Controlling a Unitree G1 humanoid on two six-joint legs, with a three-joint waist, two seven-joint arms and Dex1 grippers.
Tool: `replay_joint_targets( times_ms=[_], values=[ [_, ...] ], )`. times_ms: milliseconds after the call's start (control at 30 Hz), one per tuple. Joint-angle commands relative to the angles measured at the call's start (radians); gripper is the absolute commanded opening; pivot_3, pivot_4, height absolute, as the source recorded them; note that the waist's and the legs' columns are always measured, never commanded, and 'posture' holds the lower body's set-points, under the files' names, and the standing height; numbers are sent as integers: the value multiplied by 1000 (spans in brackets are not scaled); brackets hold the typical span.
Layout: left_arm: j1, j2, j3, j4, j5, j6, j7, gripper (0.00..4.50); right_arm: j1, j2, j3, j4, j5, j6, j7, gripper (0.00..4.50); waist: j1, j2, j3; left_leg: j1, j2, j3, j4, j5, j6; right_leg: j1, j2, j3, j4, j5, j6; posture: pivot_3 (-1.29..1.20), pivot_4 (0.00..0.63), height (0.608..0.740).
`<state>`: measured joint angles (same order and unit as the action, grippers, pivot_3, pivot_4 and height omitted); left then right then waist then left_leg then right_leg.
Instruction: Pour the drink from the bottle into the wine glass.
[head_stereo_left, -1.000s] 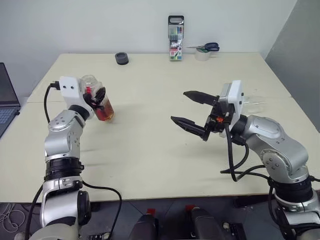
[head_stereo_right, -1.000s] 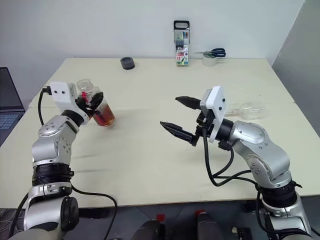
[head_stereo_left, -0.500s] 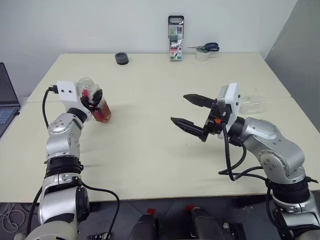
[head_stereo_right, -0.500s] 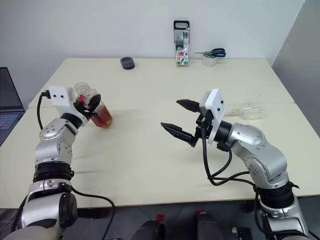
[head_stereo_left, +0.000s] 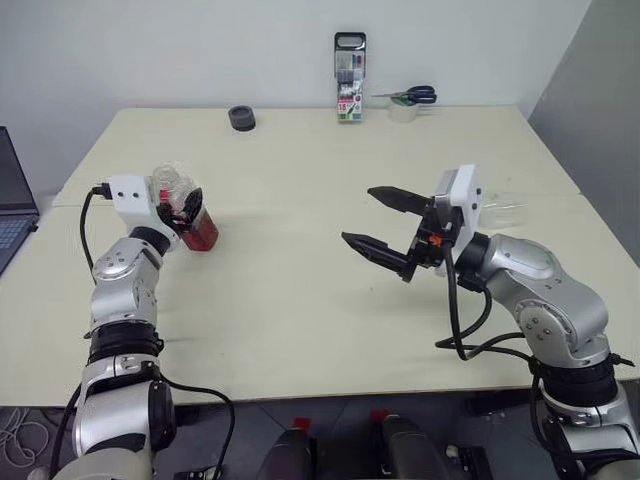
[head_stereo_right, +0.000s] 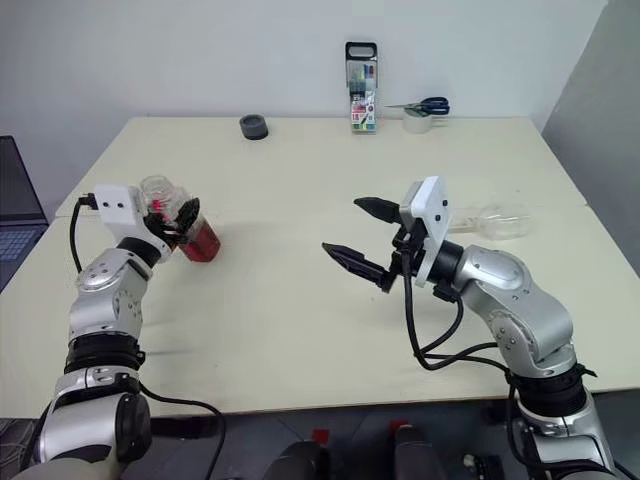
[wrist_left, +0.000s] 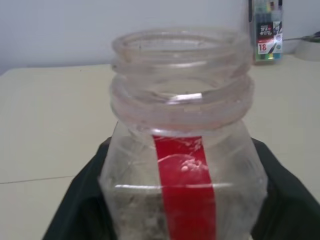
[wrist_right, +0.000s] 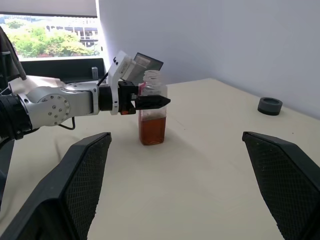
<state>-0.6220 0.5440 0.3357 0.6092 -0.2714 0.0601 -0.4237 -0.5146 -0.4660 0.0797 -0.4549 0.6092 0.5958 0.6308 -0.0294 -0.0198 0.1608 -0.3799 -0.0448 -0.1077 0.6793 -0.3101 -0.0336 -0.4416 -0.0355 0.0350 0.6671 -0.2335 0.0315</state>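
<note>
The bottle (wrist_right: 152, 112), clear plastic with a red label strip and an uncapped wide neck (wrist_left: 180, 75), stands upright at the table's left. The reddish-brown drink (head_stereo_left: 200, 236) fills its lower part. My left gripper (head_stereo_left: 190, 207) reaches level around the bottle's upper body. My right gripper (head_stereo_left: 358, 214) hovers open and empty over the table's middle, pointing left toward the bottle. The wine glass (head_stereo_right: 497, 220), clear, appears to lie on its side on the table behind my right wrist, partly hidden by it.
At the far edge stand a marker case (head_stereo_left: 350, 77), scissors on a tape roll (head_stereo_left: 406, 98) and a small black ring (head_stereo_left: 242, 117). A laptop (head_stereo_left: 12, 205) sits beyond the table's left edge. Bare tabletop (head_stereo_left: 290, 300) lies between the two arms.
My left arm moved left and down with the bottle, which stayed upright. The right arm kept still.
</note>
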Motion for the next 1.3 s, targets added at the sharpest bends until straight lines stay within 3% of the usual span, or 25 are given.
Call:
replay_joint_targets(
  times_ms=[33, 67, 667, 900, 1067, 1300],
  values=[
    [25, 25, 33, -36, -13, 6, 15, 4307, -4, 4, -20, -9, -9, -23, 3, 4500, 0, 0, 0, 0, 0, 0, 0, 0, 0, 0, 0, 0, 0, 0, 0, 0, 150, 740],
    [42, 23, 35, -54, -15, 15, 17, 4465, -3, 6, -19, -8, -11, -24, 4, 4500, 0, 0, 0, 0, 0, 0, 0, 0, 0, 0, 0, 0, 0, 0, 0, 0, 150, 740],
    [341, -38, 35, -466, -89, 299, 48, 4465, 58, 50, -11, -56, -31, -7, -40, 4500, 0, -1, 0, 0, 0, -1, 0, 0, 0, 0, 0, 1, 0, 0, 0, 0, 150, 740],
    [578, 2, 7, -868, -189, 502, -22, 4465, 154, 55, -39, -119, -34, 25, -125, 4500, 0, 0, -1, 0, 1, 0, -1, 0, 0, 0, 0, 2, -1, 0, 0, 0, 150, 740],
    [601, 122, -32, -1084, -335, 658, -161, 4465, 186, 127, -118, -113, -42, 89, -320, 4500, 5, 0, -1, 1, 1, -1, -1, 0, 0, 2, 0, 0, -1, 1, -1, 0, 150, 740],
    [424, 206, -158, -1168, -461, 733, -313, 4465, 91, 320, -418, 35, 88, 244, -683, 4500, 2, 0, -1, 9, 2, 3, -2, 0, 0, 7, 4, 2, 0, 1, -1, 0, 150, 740]
  ],
)
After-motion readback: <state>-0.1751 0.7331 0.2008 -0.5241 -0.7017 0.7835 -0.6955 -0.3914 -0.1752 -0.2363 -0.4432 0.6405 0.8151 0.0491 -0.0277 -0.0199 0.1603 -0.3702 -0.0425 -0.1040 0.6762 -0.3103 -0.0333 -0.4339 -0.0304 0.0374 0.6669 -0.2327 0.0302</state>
